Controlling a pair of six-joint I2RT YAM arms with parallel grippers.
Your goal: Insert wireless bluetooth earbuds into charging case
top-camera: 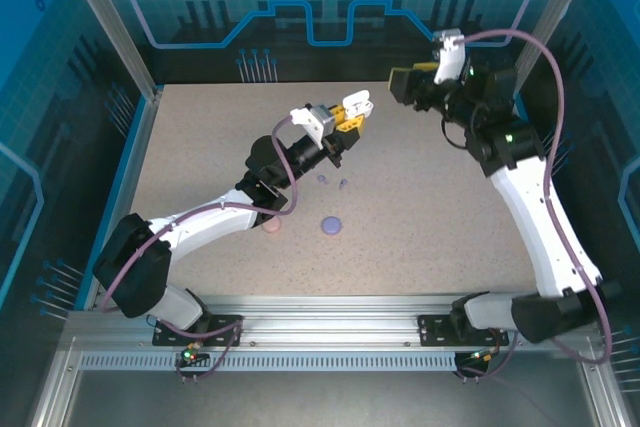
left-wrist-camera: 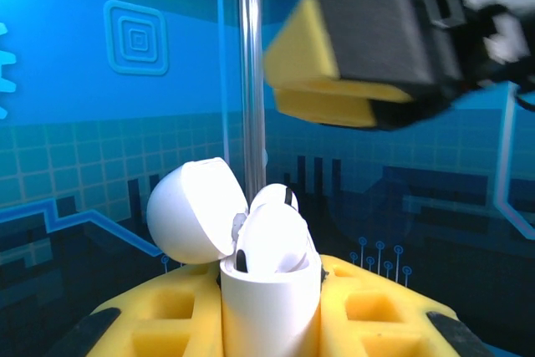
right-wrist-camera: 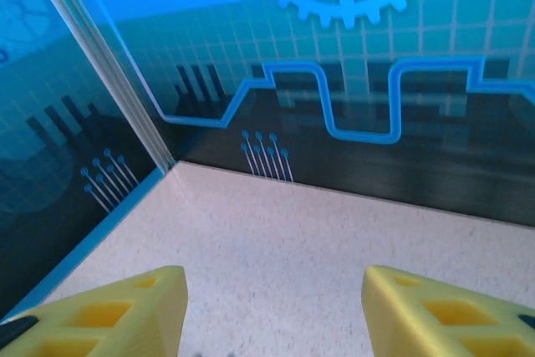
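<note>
Left gripper (left-wrist-camera: 271, 323): pinching the white case (left-wrist-camera: 269, 303), held up off the table (top-camera: 430, 207).
White case: lid swung open; white earbuds (left-wrist-camera: 276, 240) seated inside.
Right gripper (right-wrist-camera: 272, 311): fingers spread, empty, near the white case's right.
Purple earbuds (top-camera: 322, 179): on the table below the white case.

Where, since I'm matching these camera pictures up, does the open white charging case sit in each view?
Top external: the white case is at upper centre, pinched in the left gripper above the table.
Left wrist: bottom centre, upright between the yellow fingers, lid swung open to the left, earbuds seated inside.
Right wrist: the right gripper is open and faces the back wall.
Shared landmark: the back wall's blue circuit line, which also crosses the right wrist view.
</note>
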